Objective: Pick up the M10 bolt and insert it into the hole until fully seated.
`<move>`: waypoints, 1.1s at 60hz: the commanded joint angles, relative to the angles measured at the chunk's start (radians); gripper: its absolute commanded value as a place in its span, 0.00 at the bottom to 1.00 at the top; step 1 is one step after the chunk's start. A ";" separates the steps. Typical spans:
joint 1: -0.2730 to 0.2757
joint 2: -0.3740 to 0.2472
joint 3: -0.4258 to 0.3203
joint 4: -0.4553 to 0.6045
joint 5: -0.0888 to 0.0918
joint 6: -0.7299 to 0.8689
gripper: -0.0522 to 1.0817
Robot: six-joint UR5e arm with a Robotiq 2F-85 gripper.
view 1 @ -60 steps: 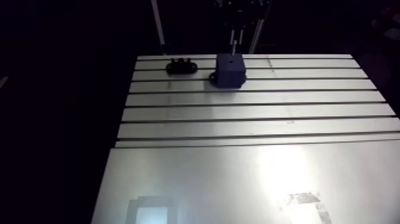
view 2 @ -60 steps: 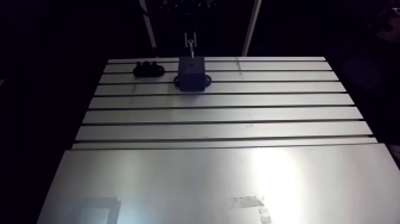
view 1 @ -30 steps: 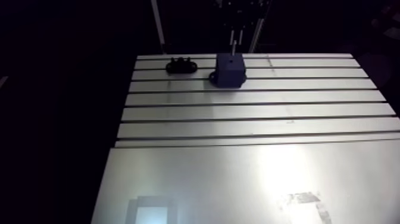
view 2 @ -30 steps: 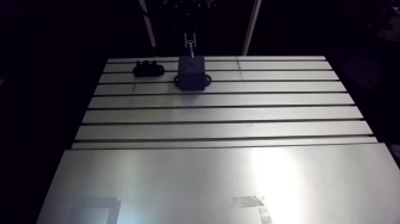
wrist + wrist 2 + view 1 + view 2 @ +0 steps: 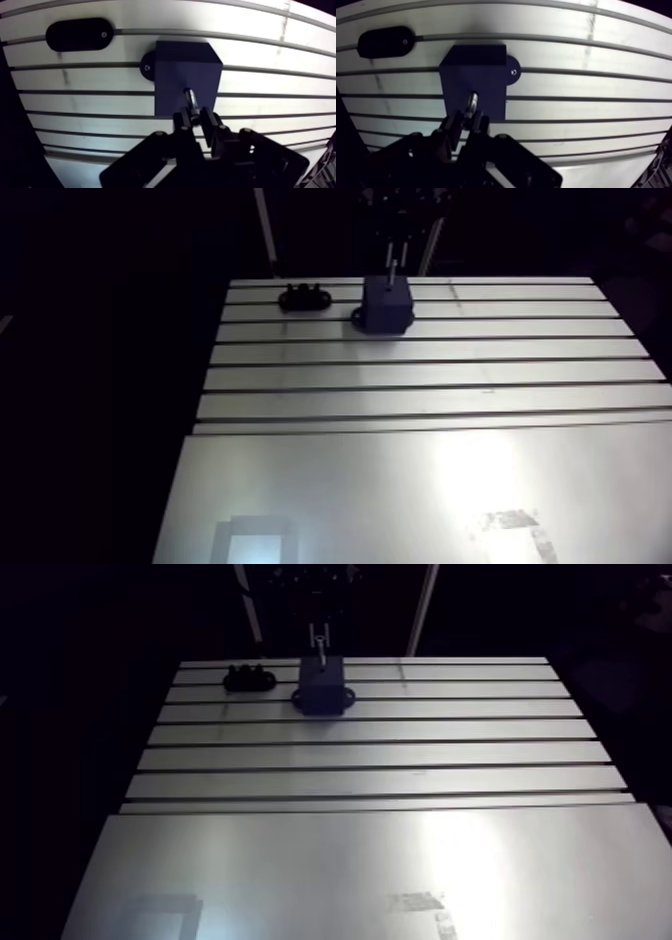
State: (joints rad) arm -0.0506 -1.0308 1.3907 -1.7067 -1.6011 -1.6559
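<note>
Nothing on the table [image 5: 275, 60] has shifted since earlier. My end effector [image 5: 196, 118] is clamped on the M10 bolt [image 5: 190, 97], axis vertical, tip down at the block [image 5: 175, 65] by the table's far edge; the hole is hidden beneath.

A lab or workshop: a slotted aluminium counter [image 5: 420, 388] fills the frame, a dark fixture block [image 5: 386, 306] at upper centre.
</note>
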 commanded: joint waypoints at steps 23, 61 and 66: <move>0.000 0.005 0.000 0.003 0.000 0.000 1.00; 0.000 0.007 0.006 0.000 0.000 0.000 1.00; 0.000 0.007 0.007 0.000 0.000 0.000 1.00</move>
State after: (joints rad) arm -0.0506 -1.0239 1.3949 -1.7059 -1.6014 -1.6559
